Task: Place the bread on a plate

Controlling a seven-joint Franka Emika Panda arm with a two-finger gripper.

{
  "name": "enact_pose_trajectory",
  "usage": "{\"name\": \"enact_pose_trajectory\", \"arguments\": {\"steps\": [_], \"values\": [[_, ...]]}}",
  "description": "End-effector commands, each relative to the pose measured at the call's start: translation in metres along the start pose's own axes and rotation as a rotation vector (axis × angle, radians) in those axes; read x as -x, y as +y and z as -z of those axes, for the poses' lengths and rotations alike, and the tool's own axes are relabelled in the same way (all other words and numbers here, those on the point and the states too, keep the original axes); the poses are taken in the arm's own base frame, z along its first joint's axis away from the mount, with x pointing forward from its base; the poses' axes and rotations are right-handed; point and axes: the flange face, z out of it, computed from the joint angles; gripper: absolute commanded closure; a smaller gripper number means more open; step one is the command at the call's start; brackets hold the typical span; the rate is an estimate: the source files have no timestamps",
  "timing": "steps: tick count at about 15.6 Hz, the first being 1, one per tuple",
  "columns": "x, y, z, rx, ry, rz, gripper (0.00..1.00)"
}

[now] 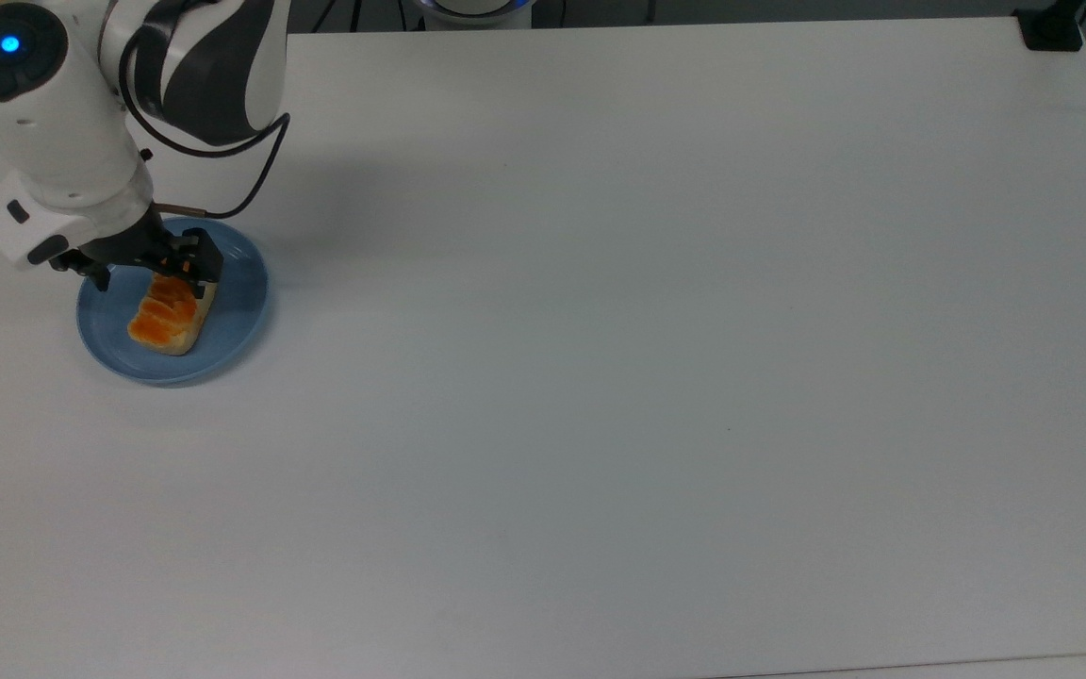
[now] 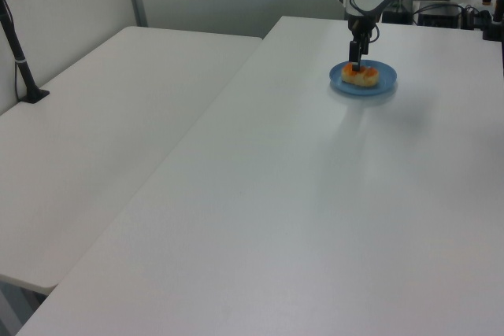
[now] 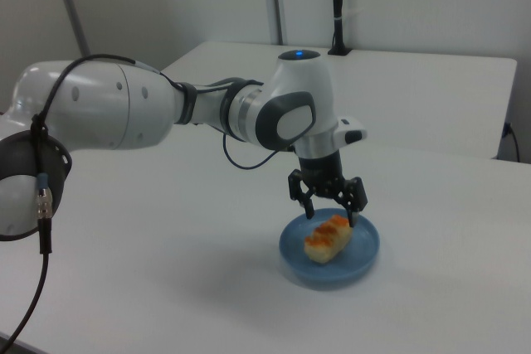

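Observation:
The bread lies flat on the light-blue plate at the top view's left, orange-brown top up. My gripper hangs just above the bread's far end, open, with one finger on each side and nothing held. In the right view the gripper stands spread over the bread, which rests inside the plate. The left view has the gripper over the bread and plate at the far end of the table.
The white table stretches wide to the top view's right of the plate. A black mount sits at its far right corner. In the left view a second white table adjoins on the left, with a black pole.

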Motion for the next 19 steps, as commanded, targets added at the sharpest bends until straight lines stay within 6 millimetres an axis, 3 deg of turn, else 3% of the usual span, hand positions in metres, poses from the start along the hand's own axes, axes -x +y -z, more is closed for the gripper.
{"name": "enact_pose_trajectory", "arguments": {"steps": [1, 5, 11, 14, 19], "values": [[0.013, 0.003, 0.054, -0.016, 0.041, -0.118, 0.0], [0.033, -0.014, 0.122, -0.145, 0.038, -0.292, 0.0], [0.068, -0.08, 0.22, -0.175, -0.024, -0.365, 0.0], [0.081, -0.112, 0.253, -0.17, -0.02, -0.363, 0.0], [0.079, -0.142, 0.275, -0.163, 0.051, -0.291, 0.0]]}}
